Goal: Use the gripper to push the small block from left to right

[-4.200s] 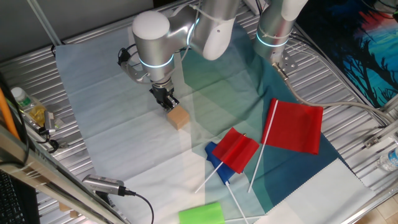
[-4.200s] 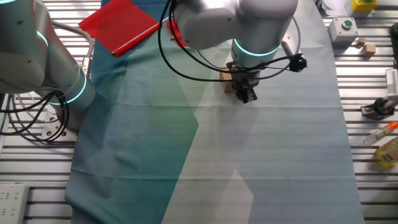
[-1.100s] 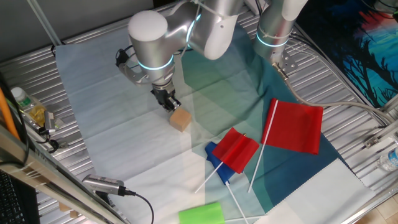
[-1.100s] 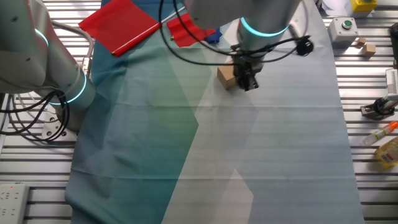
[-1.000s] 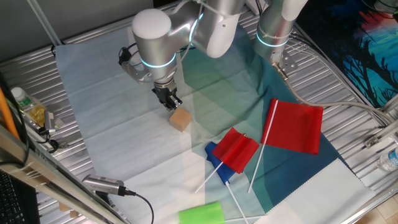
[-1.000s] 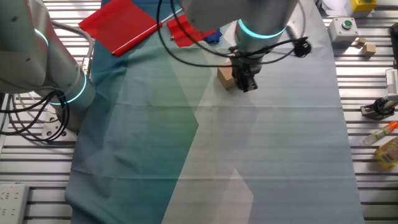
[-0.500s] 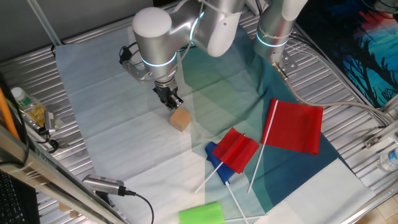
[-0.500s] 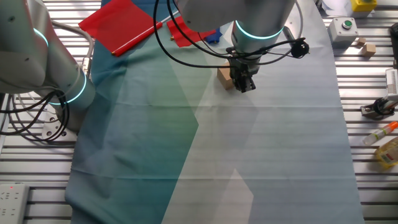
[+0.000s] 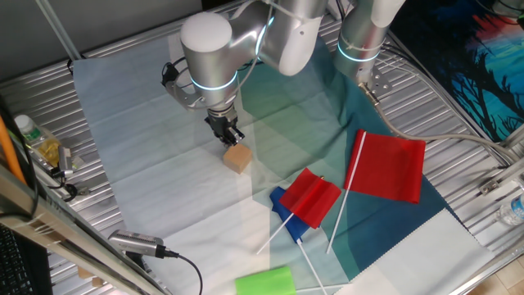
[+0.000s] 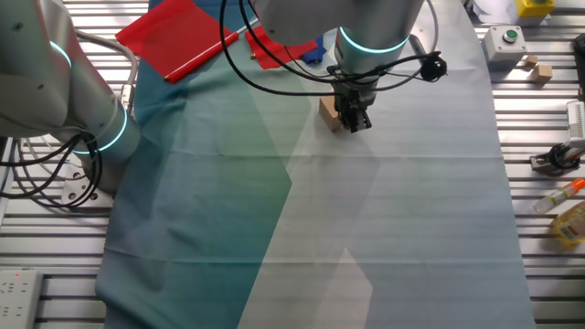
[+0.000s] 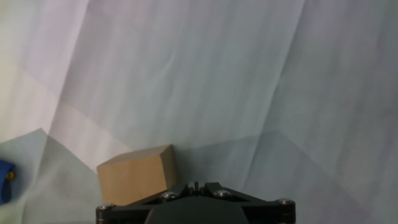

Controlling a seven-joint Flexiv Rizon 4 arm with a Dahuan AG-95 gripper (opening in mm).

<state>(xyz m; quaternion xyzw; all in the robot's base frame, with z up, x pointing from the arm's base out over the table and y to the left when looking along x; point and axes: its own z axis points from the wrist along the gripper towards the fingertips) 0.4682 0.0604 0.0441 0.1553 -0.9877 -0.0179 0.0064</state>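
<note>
The pincer (image 9: 232,136) hangs low over the desk (image 9: 139,164) with its 2 fingers drawn together and nothing between them, a narrow tip suited to shoving rather than grasping. It sits just beside the small block (image 9: 237,157), on the side away from the flags, and in the other fixed view the pincer (image 10: 353,122) appears to be touching the small block (image 10: 327,113); contact cannot be confirmed from any view. In the hand view the pincer (image 11: 194,187) has the small block (image 11: 134,176) close in front and a little off to 1 side, so a push from here would probably catch an edge and may turn the cube.

The block rests flat on the pale part of the cloth (image 9: 147,197), near the boundary with the teal part. Beyond it lie 2 red flags (image 9: 313,197) on white sticks, well apart from the block, and a green flag (image 9: 264,282) near the desk's front edge. The flags lie roughly along the push line, so a long stroke could run the block into them.
</note>
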